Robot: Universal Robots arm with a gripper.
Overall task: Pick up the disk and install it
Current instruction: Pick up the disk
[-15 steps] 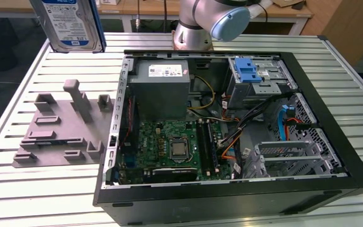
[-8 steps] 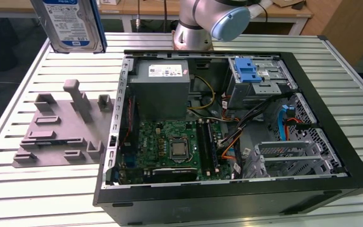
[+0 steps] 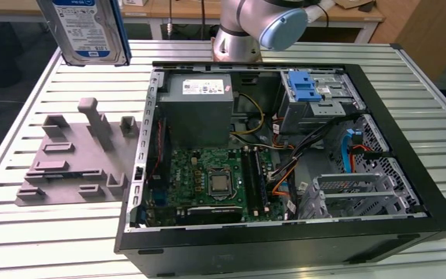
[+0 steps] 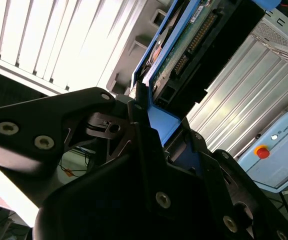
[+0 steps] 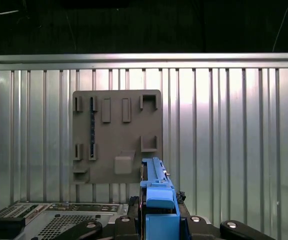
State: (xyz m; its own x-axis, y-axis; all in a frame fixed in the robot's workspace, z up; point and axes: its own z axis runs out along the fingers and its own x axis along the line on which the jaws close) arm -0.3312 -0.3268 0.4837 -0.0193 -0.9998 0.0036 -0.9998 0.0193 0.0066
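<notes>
The disk point(image 3: 87, 32), a silver drive with a white-and-blue label in a blue bracket, hangs upright in the air above the table's far corner on the exterior view's left. It is well above the grey fixture plate point(image 3: 76, 157). In both wrist views my gripper point(image 4: 156, 125) is shut on the disk's blue bracket end point(image 5: 156, 192). The disk point(image 4: 184, 45) sticks out edge-on past the black fingers point(image 4: 134, 107), with its circuit side and connector showing.
The open black computer case point(image 3: 285, 232) lies on the slatted metal table point(image 3: 45, 232). Inside are a grey power supply point(image 3: 195, 110), a motherboard point(image 3: 207, 180) and a drive cage with a blue latch point(image 3: 316, 93). The arm's base point(image 3: 234, 40) stands behind the case.
</notes>
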